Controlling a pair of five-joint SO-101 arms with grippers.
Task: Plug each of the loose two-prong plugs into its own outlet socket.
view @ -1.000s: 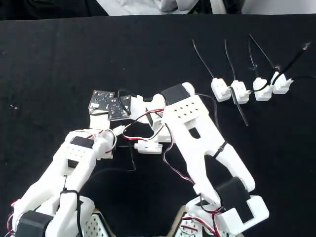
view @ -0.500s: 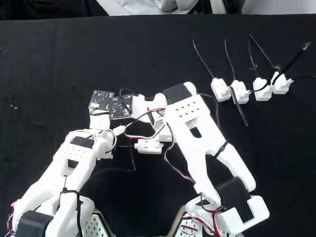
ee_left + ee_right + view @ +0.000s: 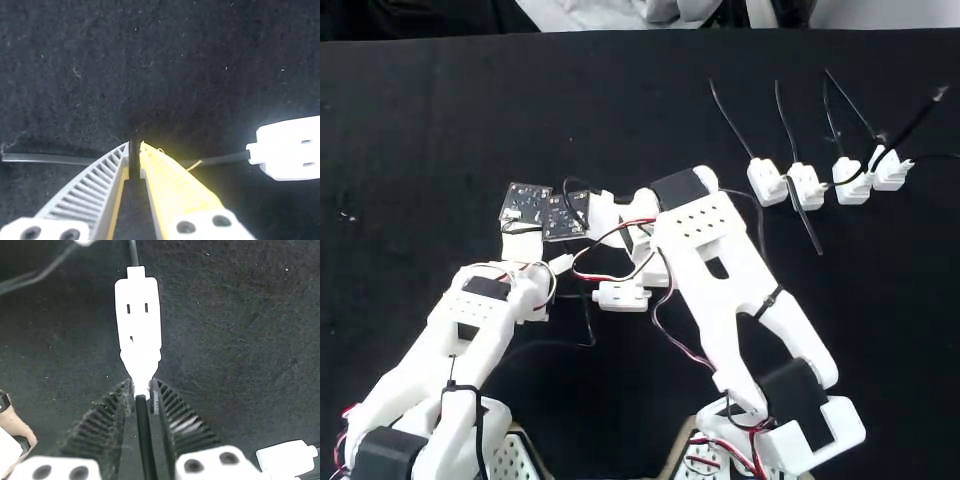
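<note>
High view: right arm (image 3: pixel 720 270) holding still, spare socket (image 3: pixel 620 296) in the same place; plugs (image 3: pixel 765 180) untouched at 2 o'clock. Left wrist: left hand (image 3: pixel 134 150) pinched shut on black cord (image 3: pixel 50 158). Right wrist: right hand (image 3: pixel 141 387) clamps held plug (image 3: pixel 137 310) at its cord end. We're just positioning, held plug at least partly in its socket.

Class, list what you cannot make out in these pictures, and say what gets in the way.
High view: the prongs of the four plugs are hidden in their sockets.
Left wrist view: the outlet socket is cut off by the picture's edge; the left hand covers the black cable where it grips.
Right wrist view: a white piece is cut by the corner, so plug or socket cannot be told.
</note>
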